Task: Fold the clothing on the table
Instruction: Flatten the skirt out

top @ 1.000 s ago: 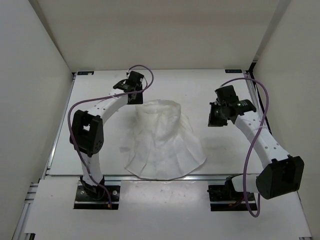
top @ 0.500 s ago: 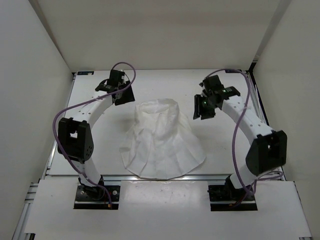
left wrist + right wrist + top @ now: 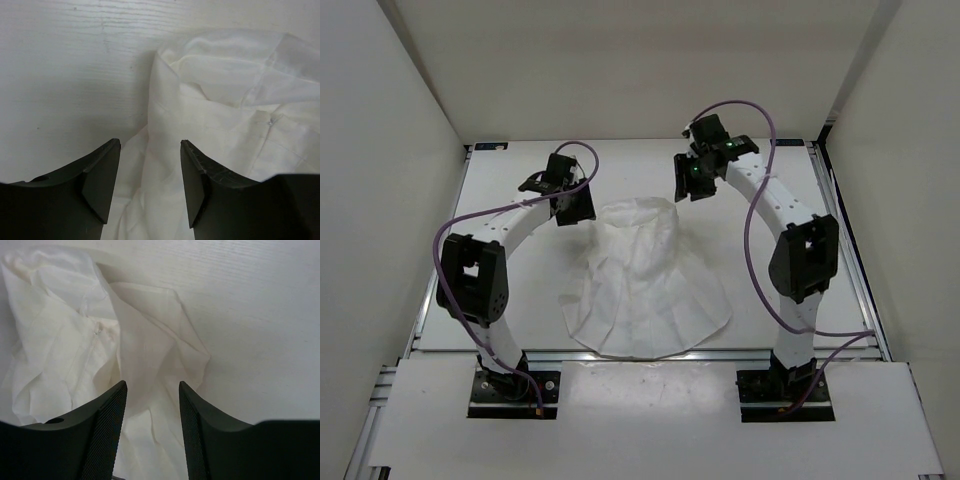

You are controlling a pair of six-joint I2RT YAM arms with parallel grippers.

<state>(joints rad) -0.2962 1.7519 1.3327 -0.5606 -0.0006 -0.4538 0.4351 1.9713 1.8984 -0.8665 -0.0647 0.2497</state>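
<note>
the clothing (image 3: 645,280) lies flat in the middle of the surface (image 3: 630,165). its wide hem faces the arm bases and its narrow, crumpled end points away from them. no fold is made yet.

the left pincer (image 3: 150,146) hangs over the left corner of the clothing's narrow end, jaws spread, pinching nothing. the right pincer (image 3: 152,385) hangs over the right corner of that end, jaws also spread and empty. whether either one touches the fabric cannot be told.

hazards from this state:

- single-layer pick-up. the narrow end is bunched into loose overlapping layers. a shallow descent would likely catch the top layer only, and the clothing would open instead of folding.
- edge miss. in the left wrist view the clothing's edge runs between the jaws, with bare surface under the outer finger. a small sideways error would close the jaws on too little fabric, and thin cloth slips out.
- uneven lift. if one pincer grips deeper than the other, the narrow end would rise skewed and the fold line would run diagonally across the pleat-like creases.
- dragging. pulling toward the hem before the fabric clears the surface would slide the whole clothing and bunch it.
- surface strike. an over-deep descent would press the fingertips into the surface beneath the clothing.
</note>
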